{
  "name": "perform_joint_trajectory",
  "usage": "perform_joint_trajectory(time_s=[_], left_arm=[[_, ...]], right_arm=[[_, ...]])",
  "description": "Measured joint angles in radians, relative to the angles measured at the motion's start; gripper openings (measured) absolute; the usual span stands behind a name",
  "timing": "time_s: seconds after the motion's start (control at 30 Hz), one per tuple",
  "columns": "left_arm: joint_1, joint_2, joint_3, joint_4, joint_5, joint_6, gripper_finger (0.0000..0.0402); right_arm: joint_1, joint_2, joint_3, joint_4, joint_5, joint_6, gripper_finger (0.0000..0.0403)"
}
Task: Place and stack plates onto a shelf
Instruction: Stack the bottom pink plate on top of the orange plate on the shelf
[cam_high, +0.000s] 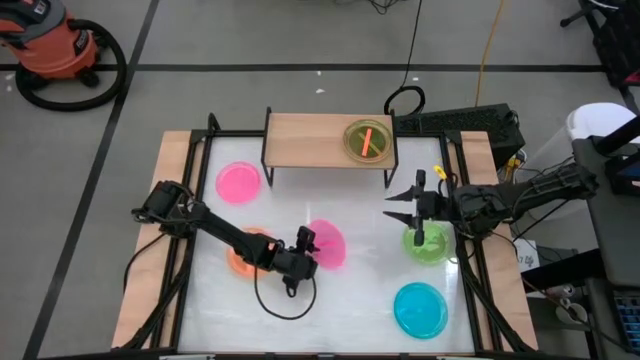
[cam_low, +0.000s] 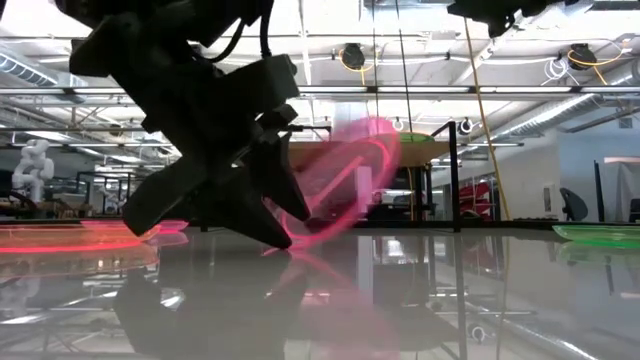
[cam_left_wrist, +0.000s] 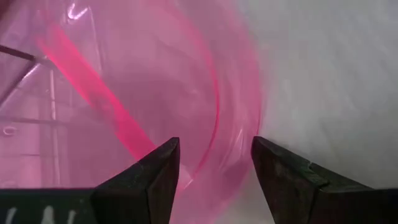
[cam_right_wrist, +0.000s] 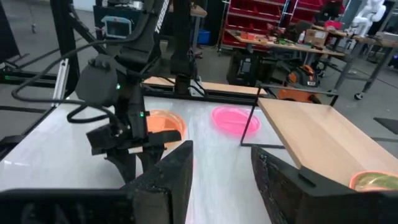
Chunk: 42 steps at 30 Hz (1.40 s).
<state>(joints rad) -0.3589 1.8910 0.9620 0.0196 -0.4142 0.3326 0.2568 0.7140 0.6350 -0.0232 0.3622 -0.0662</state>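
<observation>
The open left gripper (cam_high: 306, 243) straddles the near rim of the tilted pink plate (cam_high: 328, 244) at tabletop centre, plate at its three o'clock, shelf (cam_high: 310, 141) toward twelve; right gripper (cam_high: 402, 207) waits parted.

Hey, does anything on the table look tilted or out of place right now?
Yes. The pink plate at the table's middle stands tilted on its edge at the open left gripper; the other plates lie flat.
</observation>
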Motion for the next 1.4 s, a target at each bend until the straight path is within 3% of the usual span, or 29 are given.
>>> perform_joint_trajectory(time_s=[1.0,1.13,1.4], left_arm=[[0.012,0.016,0.026,-0.054,0.002,-0.026,0.0207],[0.012,0.053,0.027,-0.020,0.000,-0.005,0.0176],[0.000,0.056,0.025,0.013,0.012,0.015,0.0063]], right_arm=[[0.000,0.001,-0.010,0.008,0.002,0.001,0.0144],[0.000,0.001,-0.011,0.014,0.002,0.002,0.0144],[0.000,0.001,-0.011,0.027,0.002,-0.006,0.0144]])
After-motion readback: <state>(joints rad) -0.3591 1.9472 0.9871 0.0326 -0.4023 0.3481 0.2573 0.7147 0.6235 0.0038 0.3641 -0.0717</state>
